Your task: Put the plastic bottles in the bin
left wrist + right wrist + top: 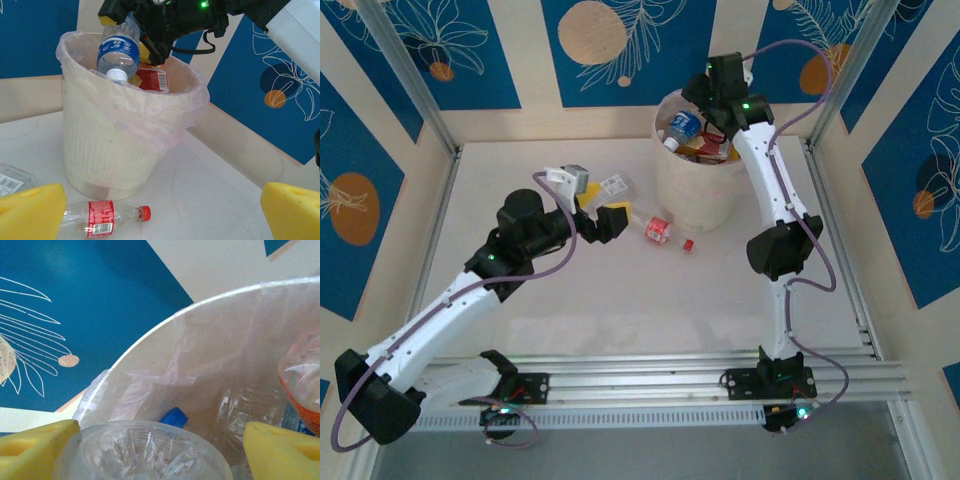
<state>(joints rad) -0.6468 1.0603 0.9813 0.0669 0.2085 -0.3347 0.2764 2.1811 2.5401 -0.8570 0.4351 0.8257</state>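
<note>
Right claw hangs over the bin, jaws parted around a cap-down blue-labelled bottle so it can drop in. Left claw gapes wide, facing the red-labelled bottle on the worktop.

Red-label bottle: base hidden behind left jaws. Clear bottle: blurred, cut by bottom edge.

White bin lined in pinkish translucent film, blue-labelled bottle capped in white, red-labelled bottle capped in red, walls patterned in blue with white leaves.
</note>
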